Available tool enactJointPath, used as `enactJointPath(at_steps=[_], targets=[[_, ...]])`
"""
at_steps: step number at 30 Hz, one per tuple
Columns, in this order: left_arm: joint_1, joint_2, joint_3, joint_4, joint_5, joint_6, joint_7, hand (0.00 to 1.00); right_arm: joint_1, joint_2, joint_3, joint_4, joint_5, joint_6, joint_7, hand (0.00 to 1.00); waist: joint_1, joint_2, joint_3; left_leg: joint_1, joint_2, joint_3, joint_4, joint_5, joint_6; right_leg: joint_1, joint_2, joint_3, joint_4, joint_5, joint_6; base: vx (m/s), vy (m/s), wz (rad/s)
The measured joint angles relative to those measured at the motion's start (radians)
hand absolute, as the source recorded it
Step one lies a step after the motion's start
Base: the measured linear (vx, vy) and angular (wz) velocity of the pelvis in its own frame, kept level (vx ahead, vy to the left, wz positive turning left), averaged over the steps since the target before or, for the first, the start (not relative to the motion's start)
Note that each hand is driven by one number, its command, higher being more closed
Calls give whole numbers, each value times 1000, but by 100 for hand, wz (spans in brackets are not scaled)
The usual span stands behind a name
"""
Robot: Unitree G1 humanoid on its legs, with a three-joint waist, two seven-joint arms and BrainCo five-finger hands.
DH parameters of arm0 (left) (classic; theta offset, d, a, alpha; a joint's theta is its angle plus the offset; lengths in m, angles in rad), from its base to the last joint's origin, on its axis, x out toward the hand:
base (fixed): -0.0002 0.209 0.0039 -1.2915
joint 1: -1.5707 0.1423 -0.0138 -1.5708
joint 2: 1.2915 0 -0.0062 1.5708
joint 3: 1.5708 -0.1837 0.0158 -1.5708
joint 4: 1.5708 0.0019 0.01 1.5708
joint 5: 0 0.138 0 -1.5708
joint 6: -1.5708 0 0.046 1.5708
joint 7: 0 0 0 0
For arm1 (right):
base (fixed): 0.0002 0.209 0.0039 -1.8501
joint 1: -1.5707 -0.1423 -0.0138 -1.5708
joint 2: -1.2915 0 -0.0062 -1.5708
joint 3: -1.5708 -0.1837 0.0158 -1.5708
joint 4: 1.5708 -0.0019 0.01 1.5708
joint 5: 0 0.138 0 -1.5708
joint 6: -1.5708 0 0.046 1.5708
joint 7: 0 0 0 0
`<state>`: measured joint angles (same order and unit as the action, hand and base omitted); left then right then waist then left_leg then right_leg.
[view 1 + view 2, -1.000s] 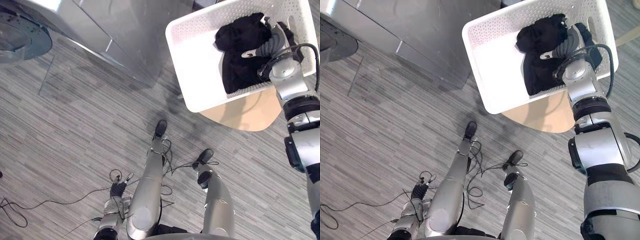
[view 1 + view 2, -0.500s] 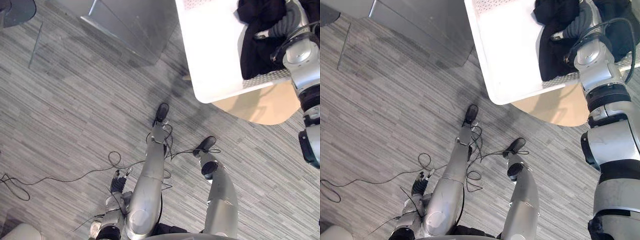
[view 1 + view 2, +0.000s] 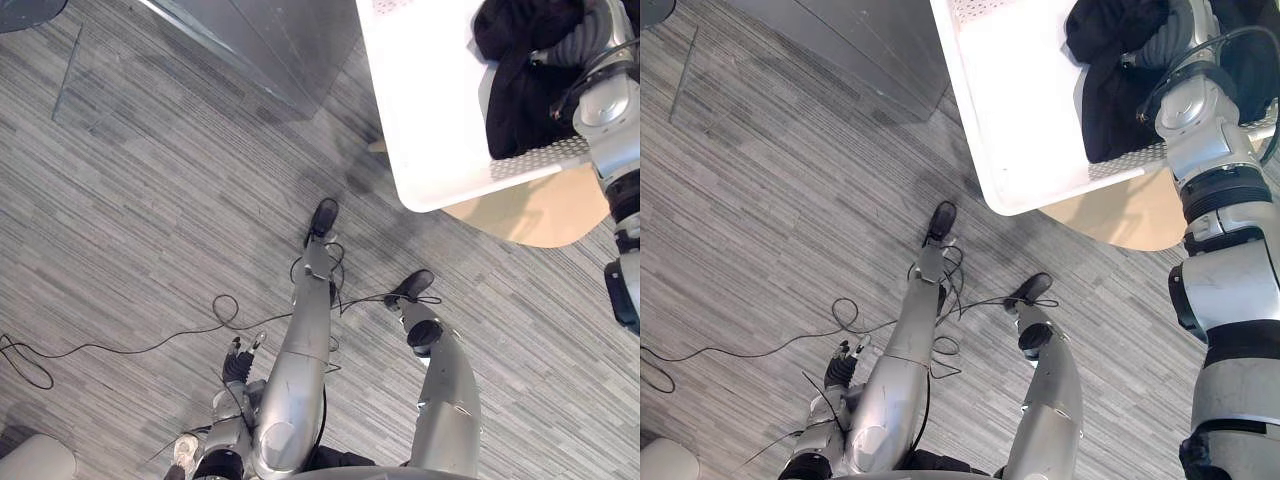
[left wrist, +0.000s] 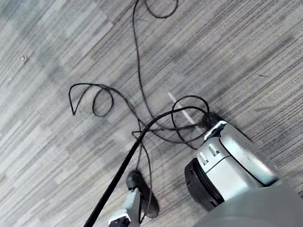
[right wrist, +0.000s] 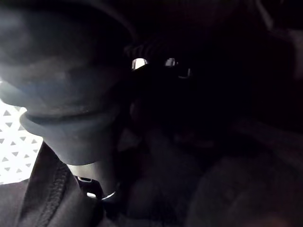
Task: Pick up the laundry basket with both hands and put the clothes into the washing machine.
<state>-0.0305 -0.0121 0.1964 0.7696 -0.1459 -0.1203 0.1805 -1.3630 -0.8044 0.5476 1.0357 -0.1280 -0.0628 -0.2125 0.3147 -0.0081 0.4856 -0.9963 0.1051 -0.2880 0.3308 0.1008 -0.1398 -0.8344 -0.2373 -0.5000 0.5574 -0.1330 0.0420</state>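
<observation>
Left eye view, read from left to right: the grey washing machine (image 3: 265, 40) occupies the upper left, with an edge of its round door (image 3: 22, 8) in the corner. The left hand (image 3: 238, 366) hangs low beside the body, well apart from the basket; it is open and empty. The white laundry basket (image 3: 430, 120) rests on a pale round stool (image 3: 530, 215), its far rim cut by the upper edge. The black clothes (image 3: 520, 95) lie heaped in the basket's right half. The right hand (image 3: 1165, 40) is sunk among them, and because the right wrist view is almost wholly dark, whether it grips cloth cannot be told, though it is probably feeling for a hold. Over the last second the whole scene has slid, the door nearly leaving the picture; this is camera motion, since basket, stool and buried hand keep their mutual positions. By this reading the task is at its outset: the basket is unlifted and the clothes remain inside.
</observation>
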Motion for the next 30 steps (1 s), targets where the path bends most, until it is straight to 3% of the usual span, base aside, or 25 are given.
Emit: enactJointPath(at_steps=[8, 13, 20, 21, 23, 25, 27, 30], targets=[[0, -2, 19, -9, -1, 4, 16, 0, 91, 36, -21, 5, 58, 34, 43, 100, 1, -1, -1, 115, 0, -13, -17, -1, -1, 131, 5, -25, -23, -5, -1, 82, -30, 13], [0, 3, 41, -9, 0, 7, 17, 0, 139, 52, -179, -7, 156, 34, 41, 100, -8, -9, -5, 231, -2, -14, -50, -1, -2, 244, -3, -41, -24, -23, 6, 81, -43, 21], [3, 29, 86, 27, -30, 26, 17, 0, 211, 108, -481, -100, 353, 33, 38, 100, -51, -43, -28, 431, -4, 15, -110, 0, -2, 422, -19, -44, -38, -44, 23, 68, -40, 12], [6, 30, 91, 28, -40, 26, 17, 0, 223, 115, -505, -119, 370, 33, 37, 100, -54, -48, -39, 444, -4, 20, -115, 0, -2, 431, -21, -43, -38, -47, 24, 26, -37, 0], [13, 34, 93, 48, -60, 27, 17, 0, 280, 134, -592, -180, 439, 24, 32, 100, -58, -64, -128, 476, 1, 39, -147, 1, -1, 447, -25, -42, -50, -51, 21, 60, -43, -9], [22, 37, 93, 47, -78, 27, 16, 0, 312, 162, -652, -237, 482, 17, 12, 100, -78, -66, -155, 560, 4, 56, -181, 1, -1, 520, -23, -40, -78, -53, 24, 91, -44, -3], [43, 39, 92, 32, -82, 28, 17, 0, 363, 172, -689, -319, 484, 8, -3, 100, -82, -69, -227, 596, 12, 77, -212, 1, -1, 543, -19, -39, -108, -48, 28, 92, -30, -19], [106, 55, 86, -125, -133, 28, 22, 0, 458, 176, -723, -493, 481, -26, -20, 100, -94, -67, -302, 683, 28, 110, -264, 1, 0, 612, 3, -23, -171, -34, 39, 124, -34, -27]])
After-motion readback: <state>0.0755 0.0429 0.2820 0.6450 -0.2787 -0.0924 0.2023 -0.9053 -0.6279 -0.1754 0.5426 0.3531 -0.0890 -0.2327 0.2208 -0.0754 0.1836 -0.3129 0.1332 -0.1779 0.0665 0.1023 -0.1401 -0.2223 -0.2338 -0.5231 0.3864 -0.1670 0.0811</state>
